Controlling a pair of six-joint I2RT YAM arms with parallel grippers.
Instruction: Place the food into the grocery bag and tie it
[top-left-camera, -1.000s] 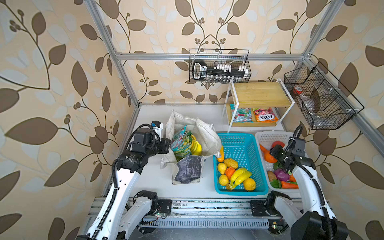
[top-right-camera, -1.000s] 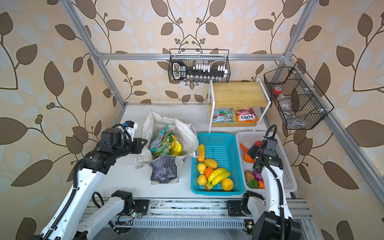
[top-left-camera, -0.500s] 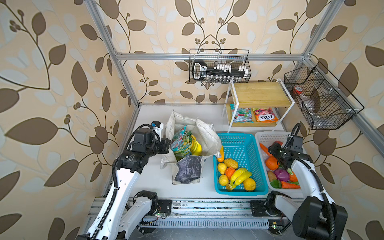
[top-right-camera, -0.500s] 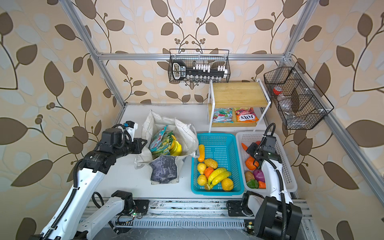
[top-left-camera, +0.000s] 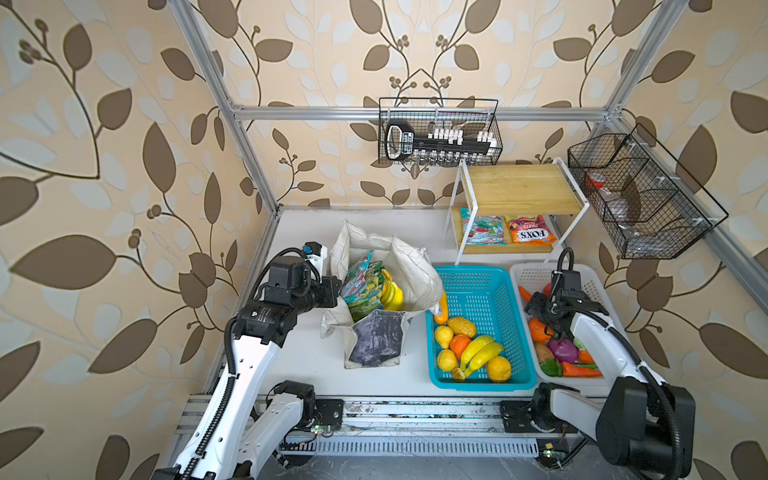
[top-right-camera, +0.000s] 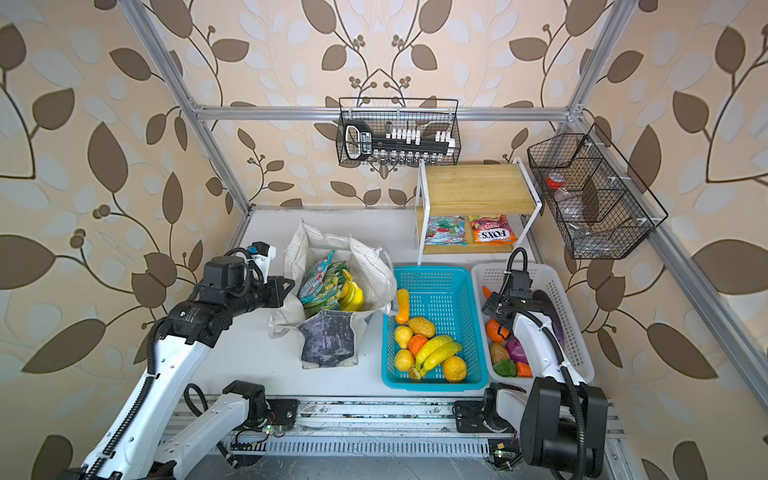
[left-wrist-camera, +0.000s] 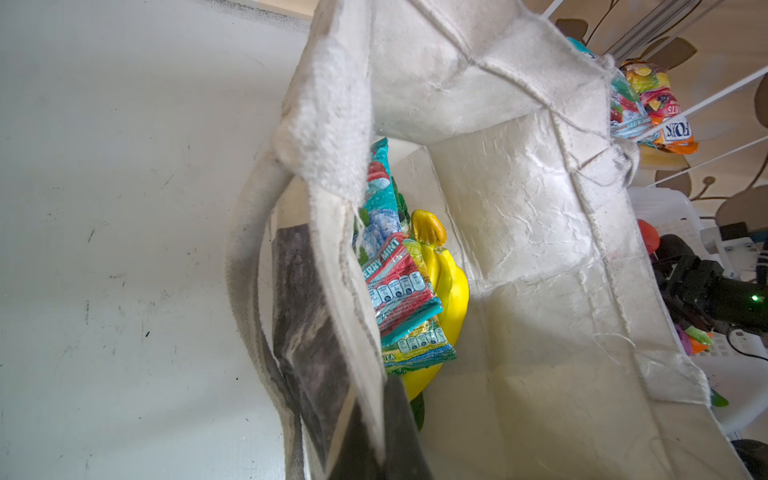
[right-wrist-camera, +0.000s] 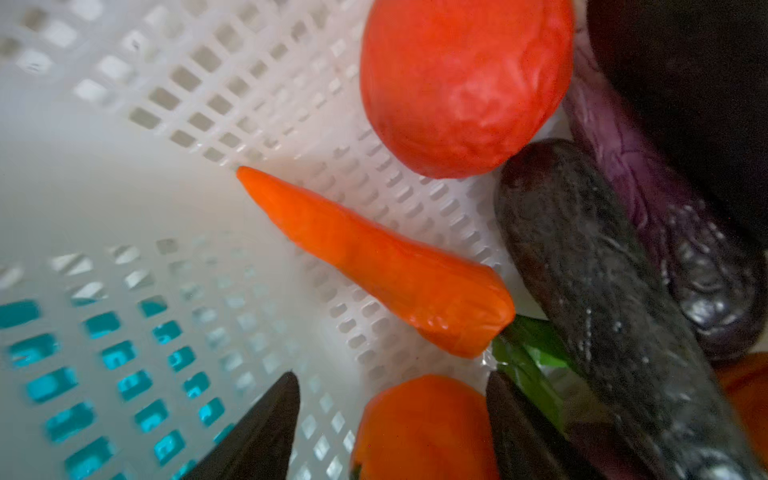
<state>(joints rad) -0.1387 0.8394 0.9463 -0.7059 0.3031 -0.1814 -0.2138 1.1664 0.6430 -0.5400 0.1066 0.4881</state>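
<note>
1. The left claw (top-left-camera: 333, 291) is pressed together on the left rim of the grocery bag (top-left-camera: 415, 274), pinching the cloth. In the left wrist view the rim runs down into its dark fingers (left-wrist-camera: 382, 449).
2. The grocery bag stands on the left half of the worktop (top-left-camera: 316, 361). Its mouth is open upward and its grey print panel faces the front edge. Inside it are the snack packets (top-left-camera: 360, 286) and, touching them, the banana bunch (top-left-camera: 392, 294).
3. The turquoise basket (top-left-camera: 478, 275) sits just right of the bag and reaches the front edge. Yellow and orange fruit is heaped at its front end.
4. The white basket (top-left-camera: 540, 272) fills the front right corner. The right claw (right-wrist-camera: 390, 440) reaches down into it with its jaws spread. A round orange piece (right-wrist-camera: 424, 419) lies between its fingers (right-wrist-camera: 266, 428), with bare basket showing on one side. A carrot (right-wrist-camera: 374, 257) and a red-orange piece (right-wrist-camera: 461, 83) lie just beyond.
</note>
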